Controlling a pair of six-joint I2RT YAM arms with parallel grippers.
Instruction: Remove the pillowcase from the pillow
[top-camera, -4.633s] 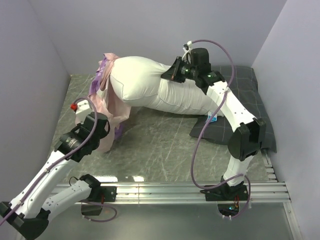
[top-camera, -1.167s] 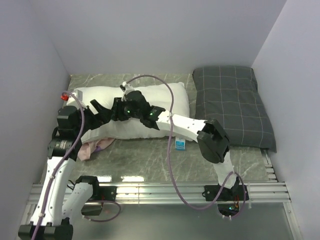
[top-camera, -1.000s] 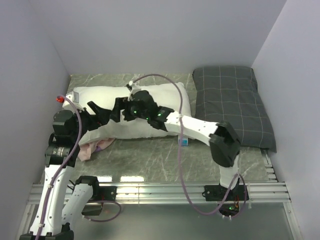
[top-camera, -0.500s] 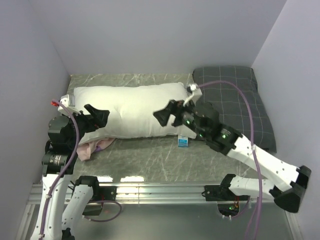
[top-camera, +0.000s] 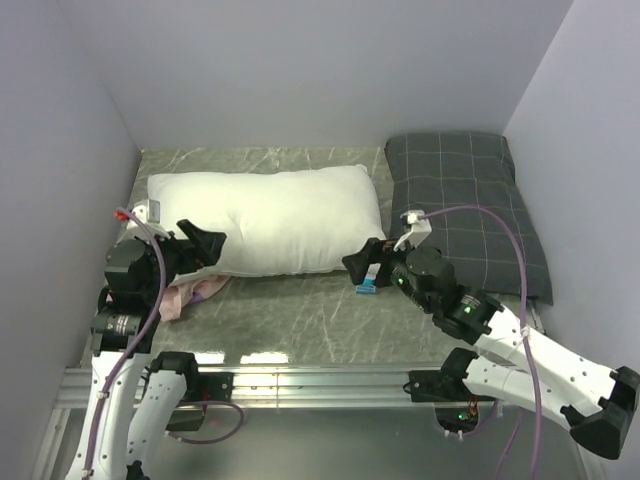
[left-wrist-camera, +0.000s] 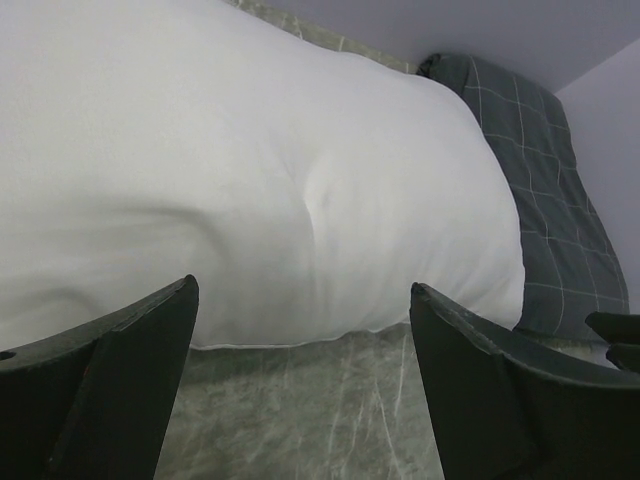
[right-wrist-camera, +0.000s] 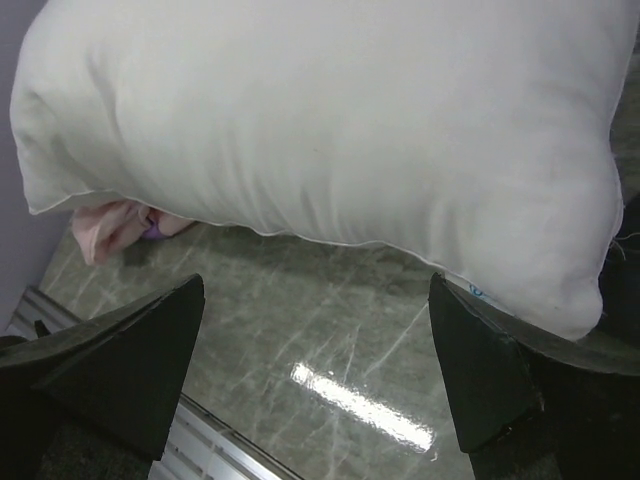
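The bare white pillow (top-camera: 265, 215) lies flat across the back of the table, out of its cover. The pillowcase (top-camera: 195, 293) is a small crumpled pink heap with a bit of purple, tucked under the pillow's near left corner; the right wrist view shows the pillowcase (right-wrist-camera: 115, 225) peeking out there. My left gripper (top-camera: 200, 248) hangs open just in front of the pillow's left end, holding nothing; between its jaws the left wrist view shows the pillow (left-wrist-camera: 250, 150). My right gripper (top-camera: 362, 262) is open and empty at the pillow's near right corner, facing along the pillow (right-wrist-camera: 330, 110).
A dark grey checked pillow (top-camera: 465, 200) lies at the back right, touching the white one. A small blue tag (top-camera: 366, 285) sits on the marble tabletop (top-camera: 300, 310) by the right gripper. Walls close in the left, back and right; an aluminium rail (top-camera: 320, 385) runs along the near edge.
The right arm has swung off the pillow's middle and drawn back to its near right corner. The left gripper has pulled back slightly. The pillow has settled flat.
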